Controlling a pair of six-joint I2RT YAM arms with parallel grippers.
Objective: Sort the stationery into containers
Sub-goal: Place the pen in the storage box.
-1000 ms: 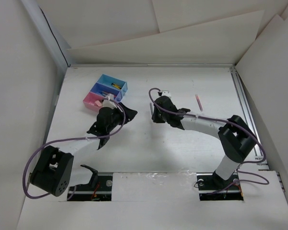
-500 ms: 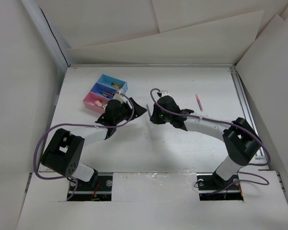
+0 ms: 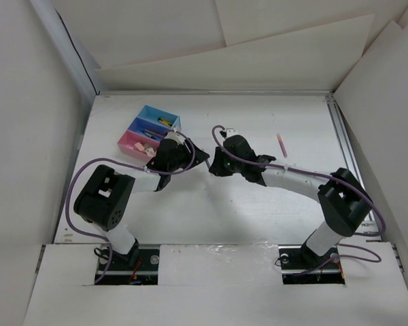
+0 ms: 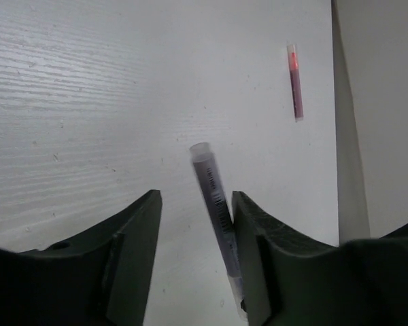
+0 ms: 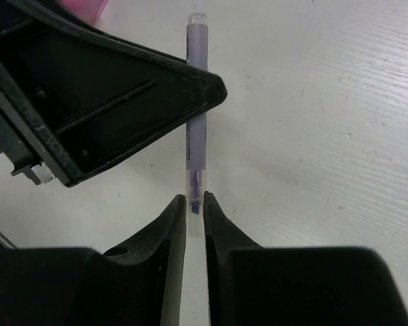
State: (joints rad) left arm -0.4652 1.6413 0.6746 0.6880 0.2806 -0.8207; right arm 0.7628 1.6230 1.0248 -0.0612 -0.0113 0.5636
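1. At the right gripper [image 5: 194, 204]: jaws almost together, pinching the clear end of the slim pen [image 5: 195, 153]. Pale violet barrel running away toward 12 o'clock in the right wrist view.
2. At the left gripper [image 4: 196, 202]: open, nothing gripped. Fingers astride that same slim pen, barrel off-centre and close to the finger on the 3 o'clock side, free end pointing to about 11 o'clock.
3. From above: both grippers tip to tip near the middle of the table [image 3: 190, 204], with the containers [image 3: 137, 125] at 10 o'clock from the left gripper, near its wrist.
4. Out on the table, well apart from both grippers: the pink pen [image 4: 296, 81], lying flat. At 1 o'clock in the left wrist view, between 2 and 3 o'clock from the right gripper in the top view.
5. Hard to make out:
   - Middle of the barrel covered by a left finger in the right wrist view.
   - Lower end lost behind a finger and the frame edge in the left wrist view.
   - Cannot tell whether barrel and 3 o'clock finger touch.
   - Pen nearly invisible from above between the dark grippers.
   - Small pieces inside the containers too tiny to identify.
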